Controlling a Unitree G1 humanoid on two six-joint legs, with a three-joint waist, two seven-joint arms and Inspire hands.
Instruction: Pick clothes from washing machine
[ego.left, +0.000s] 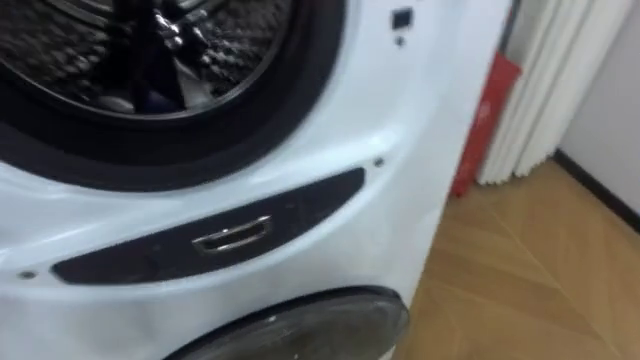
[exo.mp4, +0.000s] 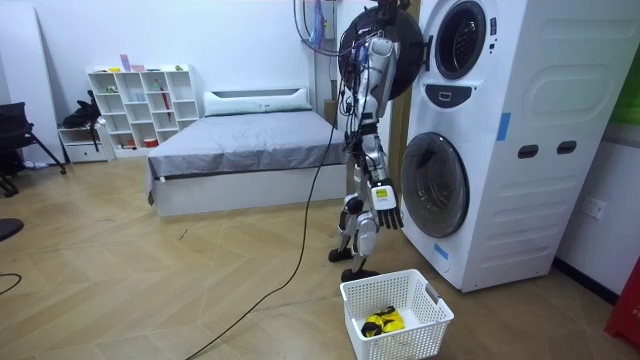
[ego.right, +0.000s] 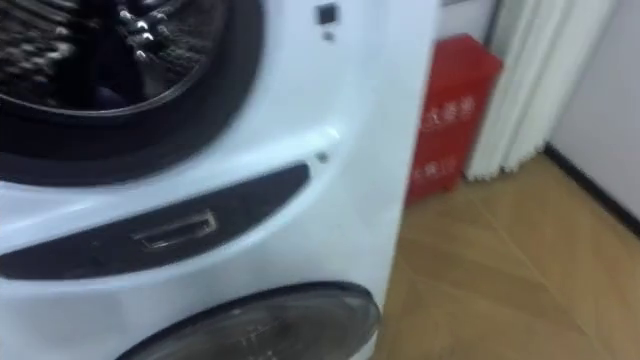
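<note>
Clothes (ego.left: 152, 98) are hard to make out tbh. The one candidate is a dark purplish lump low in the upper drum (ego.left: 60, 55), upper left of the left eye view, and I can't tell if it's really fabric. There are shiny shapes against the perforated metal. Whether the fingers of the left hand (ego.left: 172, 28) are curled on anything, I can't tell.

The washing machine (ego.left: 320, 130) is a white stacked unit. Under the drum opening there's a dark curved panel (ego.left: 120, 255) with a chrome latch (ego.left: 232, 236), and the lower door (ego.left: 300, 325) peeks in at the bottom edge.

In the room view the robot stands right up against the stack at centre, both hands pointing down. Its right hand (exo.mp4: 385, 203) hangs at its side, fingers loose and empty. A white basket (exo.mp4: 412, 343) sits on the wooden floor (exo.mp4: 150, 280) at lower centre, near its feet, with a yellow item (exo.mp4: 383, 322) inside. There's a bed (exo.mp4: 240, 145) and a white shelf (exo.mp4: 140, 100) on the left. A red box (ego.left: 485, 110) and a pale curtain (ego.left: 545, 80) are at the eye view's right.
</note>
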